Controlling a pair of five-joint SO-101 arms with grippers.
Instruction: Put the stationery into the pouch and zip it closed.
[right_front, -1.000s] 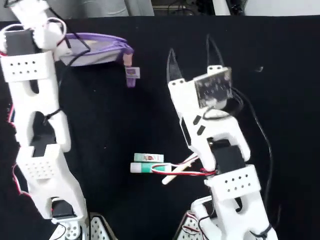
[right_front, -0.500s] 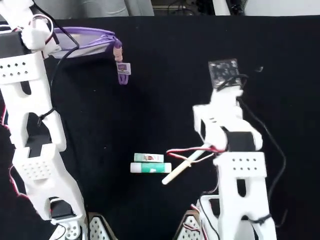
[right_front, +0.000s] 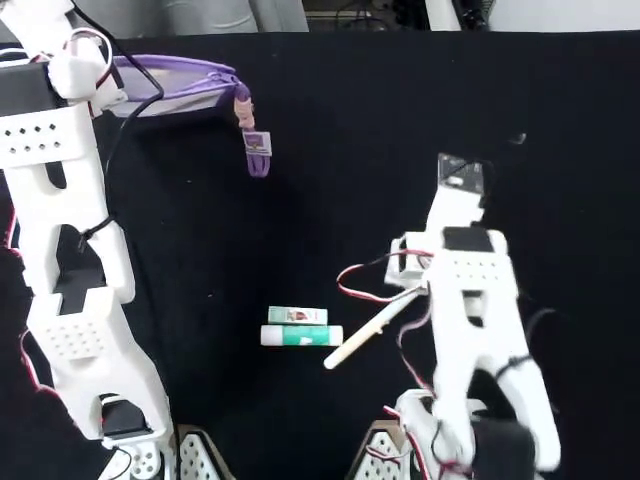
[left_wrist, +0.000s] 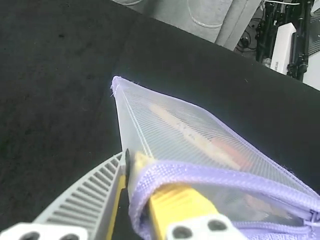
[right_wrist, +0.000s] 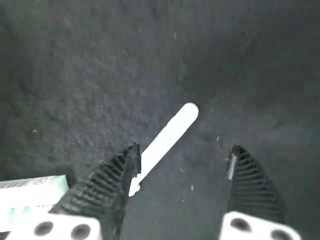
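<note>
A clear mesh pouch (right_front: 175, 88) with purple zip trim hangs at the far left of the table, its zip tag (right_front: 258, 146) dangling. My left gripper (left_wrist: 136, 197) is shut on the pouch's (left_wrist: 190, 132) open rim, its yellow finger (left_wrist: 175, 202) inside the mouth; items show faintly through the mesh. Near the front lie a cream pen (right_front: 366, 338) and two green-and-white stationery pieces (right_front: 298, 327). My right gripper (right_wrist: 182, 154) hangs open over the pen (right_wrist: 166, 139), with one finger close to the pen's near end.
The black cloth covers the whole table. The left arm's white links (right_front: 70, 300) stand tall along the left side. The right arm (right_front: 470, 320) leans over the front right, red wires looping beside the pen. A green-and-white piece (right_wrist: 30, 189) lies beside the right gripper.
The right arm has pulled back from mid-table and tipped its open gripper down over the pen. The left arm shifted the pouch slightly; its tag swung.
</note>
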